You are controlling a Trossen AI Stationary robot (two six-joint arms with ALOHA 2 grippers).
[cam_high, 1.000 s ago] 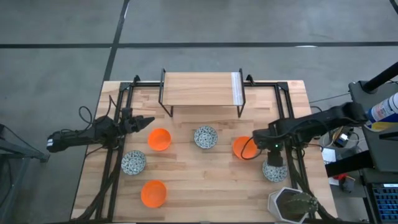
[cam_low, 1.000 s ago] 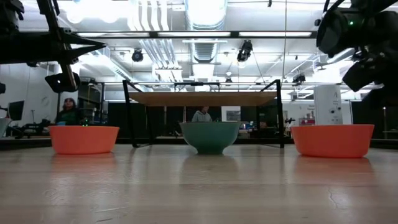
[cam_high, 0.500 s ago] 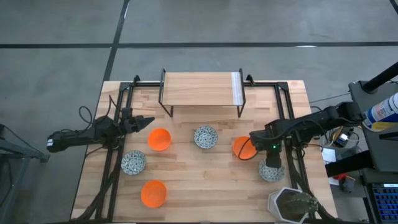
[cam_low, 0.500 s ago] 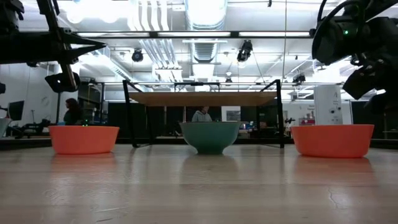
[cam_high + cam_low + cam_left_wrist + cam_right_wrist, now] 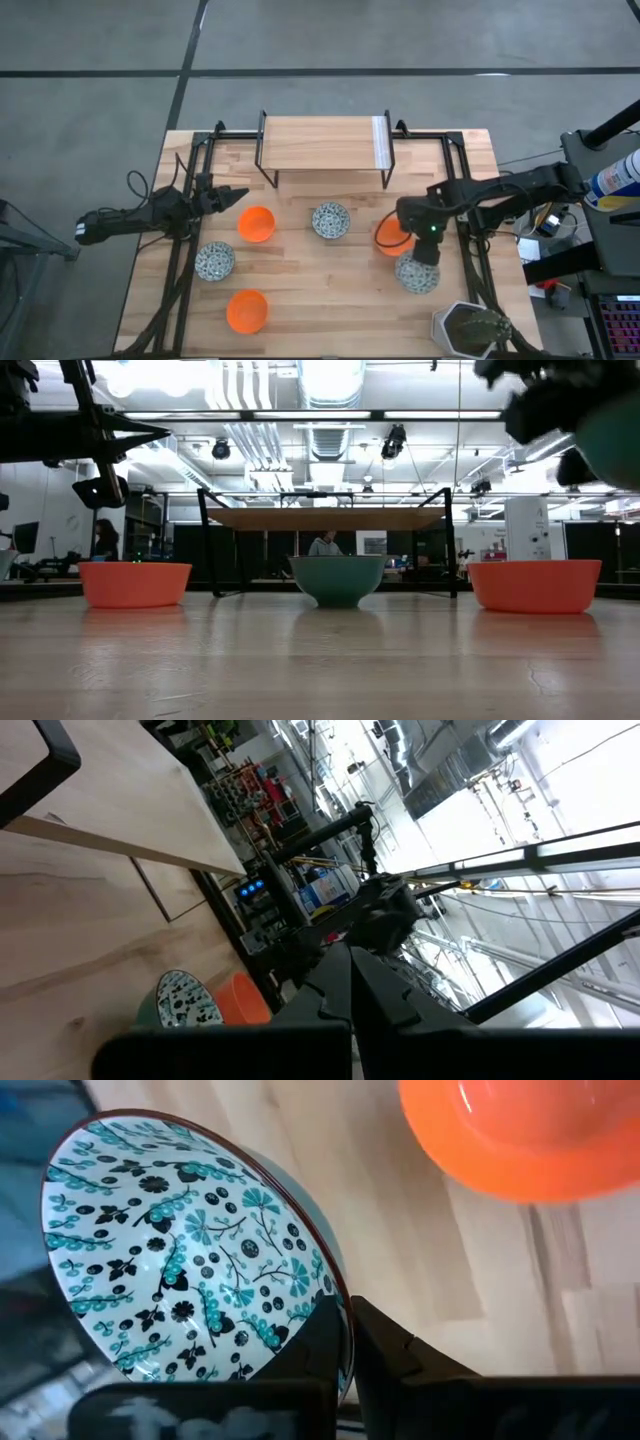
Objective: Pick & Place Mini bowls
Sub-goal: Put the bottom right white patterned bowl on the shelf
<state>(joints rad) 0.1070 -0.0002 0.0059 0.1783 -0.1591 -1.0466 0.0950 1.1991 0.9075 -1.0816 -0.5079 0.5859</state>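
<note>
Starting at my left side, my left gripper (image 5: pixel 238 193) hangs with its fingers pressed together on nothing, just beside an orange mini bowl (image 5: pixel 256 224). Nearer the front edge sit a patterned mini bowl (image 5: pixel 214 262) and a second orange mini bowl (image 5: pixel 246 310); all three look empty. At mid-table another patterned mini bowl (image 5: pixel 330 221) stands in front of the wooden shelf (image 5: pixel 323 144). Further right, my right gripper (image 5: pixel 349 1342) is clamped on the rim of the lifted patterned mini bowl (image 5: pixel 416 273), which has moved leftward over the last second, from beside the table frame to just in front of the third orange mini bowl (image 5: pixel 392 236). The wrist view shows that bowl's teal floral inside, tilted and empty; the low view catches only a blurred teal edge (image 5: pixel 612 440), probably the same bowl. A white hexagonal plant pot (image 5: pixel 466 329) with its plant stands at the front right corner.
</note>
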